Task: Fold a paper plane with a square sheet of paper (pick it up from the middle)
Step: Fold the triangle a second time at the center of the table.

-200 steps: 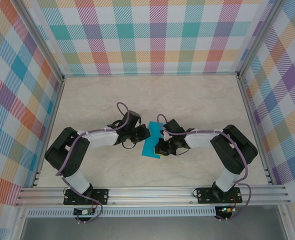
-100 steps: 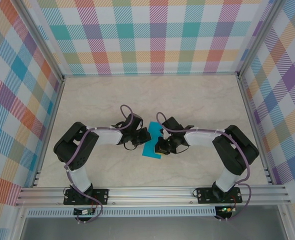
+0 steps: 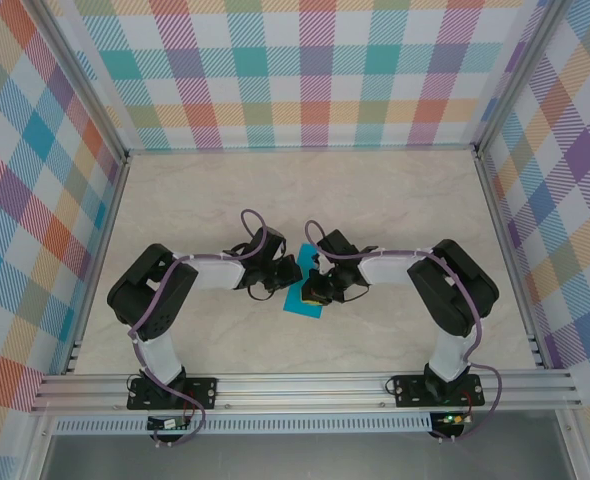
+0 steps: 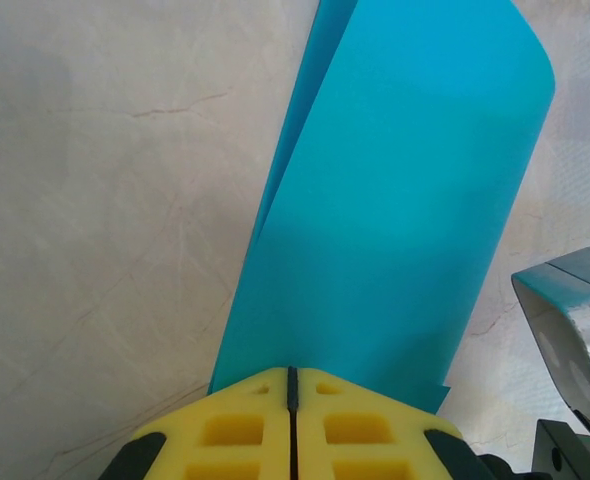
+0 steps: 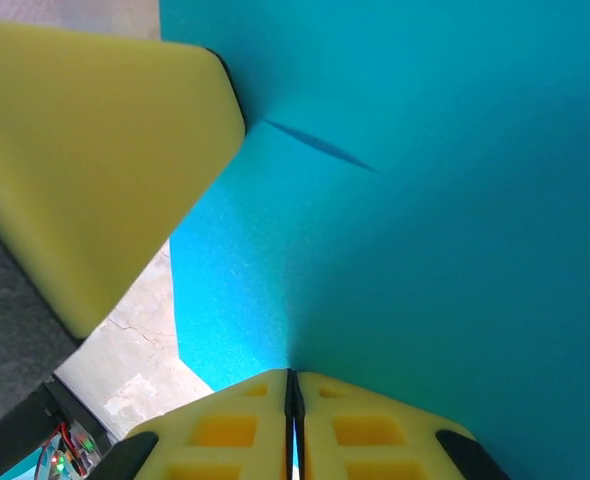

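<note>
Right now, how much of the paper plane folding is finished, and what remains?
Early stage. Done: the square sheet of paper is bent over on itself, with two layers showing along one edge and the bend rounded rather than pressed flat. In hand: nothing; the left gripper and the right gripper both only press on it. Left: no pointed nose or wings show, so nearly every fold remains.

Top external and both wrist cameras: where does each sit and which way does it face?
Top external: above and behind the bases, looking down at the table; both arms, left gripper and right gripper meeting at the square sheet of paper.
Left wrist: on the left arm, looking along its shut yellow fingers at the curled sheet.
Right wrist: on the right arm, close against the sheet, its shut fingers at bottom.
Shared: both wrist views show the sheet under their fingertips.
</note>
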Robot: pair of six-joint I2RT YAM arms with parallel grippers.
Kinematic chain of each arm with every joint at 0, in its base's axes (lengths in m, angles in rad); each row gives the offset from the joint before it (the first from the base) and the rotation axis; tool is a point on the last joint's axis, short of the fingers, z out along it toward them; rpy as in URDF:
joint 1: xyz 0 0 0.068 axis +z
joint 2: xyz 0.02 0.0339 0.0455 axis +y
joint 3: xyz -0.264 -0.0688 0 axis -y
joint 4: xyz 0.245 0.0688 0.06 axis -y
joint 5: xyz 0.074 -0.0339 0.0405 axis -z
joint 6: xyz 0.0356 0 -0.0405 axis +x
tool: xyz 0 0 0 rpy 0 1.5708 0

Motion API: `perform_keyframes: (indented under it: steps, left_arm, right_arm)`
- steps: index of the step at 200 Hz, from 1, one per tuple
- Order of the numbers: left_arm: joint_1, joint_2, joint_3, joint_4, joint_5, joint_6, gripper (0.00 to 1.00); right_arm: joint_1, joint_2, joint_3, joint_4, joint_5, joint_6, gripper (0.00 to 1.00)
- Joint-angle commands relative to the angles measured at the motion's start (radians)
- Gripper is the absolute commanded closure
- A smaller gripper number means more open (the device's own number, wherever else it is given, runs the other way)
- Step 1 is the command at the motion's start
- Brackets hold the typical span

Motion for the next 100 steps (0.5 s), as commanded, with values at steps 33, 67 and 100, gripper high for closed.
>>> perform_keyframes:
  steps: [33,67,100]
  left_arm:
    - [-0.006,0.02,-0.029,-0.054,-0.056,-0.019,0.96]
    - [-0.006,0.023,-0.032,-0.056,-0.059,-0.024,0.96]
    - [-0.006,0.023,-0.028,-0.057,-0.059,-0.023,0.96]
  right_arm:
    - [0.012,-0.077,-0.077,-0.085,0.002,-0.016,0.88]
    - [0.01,-0.11,-0.154,-0.035,-0.031,0.012,0.88]
    - [0.01,-0.151,-0.238,0.007,-0.036,0.046,0.87]
